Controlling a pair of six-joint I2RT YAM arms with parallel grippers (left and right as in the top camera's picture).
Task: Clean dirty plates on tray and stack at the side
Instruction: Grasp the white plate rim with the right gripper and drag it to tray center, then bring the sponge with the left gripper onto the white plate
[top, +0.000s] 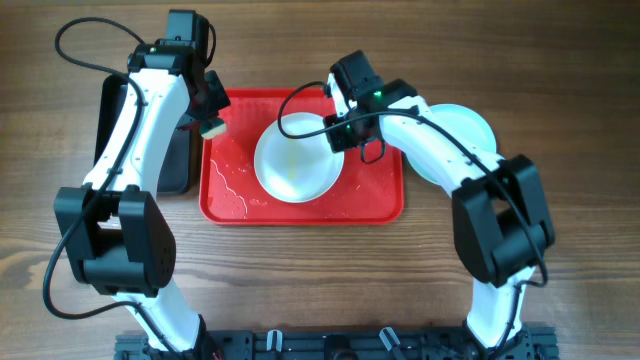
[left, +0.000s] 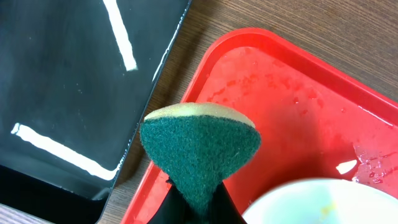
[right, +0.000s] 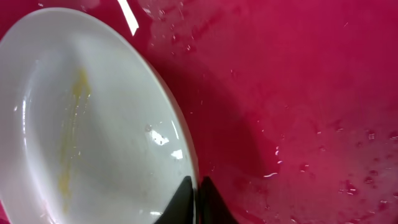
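Cream-white plate (top: 297, 165) streaked seemingly yellow, red tray (top: 228, 192), green-faced sponge (left: 199, 149).

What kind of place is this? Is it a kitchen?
Probably a robot washing-up test bench, not a kitchen: a plain wooden table, a wet red plastic rectangular tray, a smeared cream-white round plate, a green scouring sponge.

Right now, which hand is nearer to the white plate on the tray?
Right. The right hand pinches the rim of the white plate; the left hand holds a sponge over the tray edge, apart from it.
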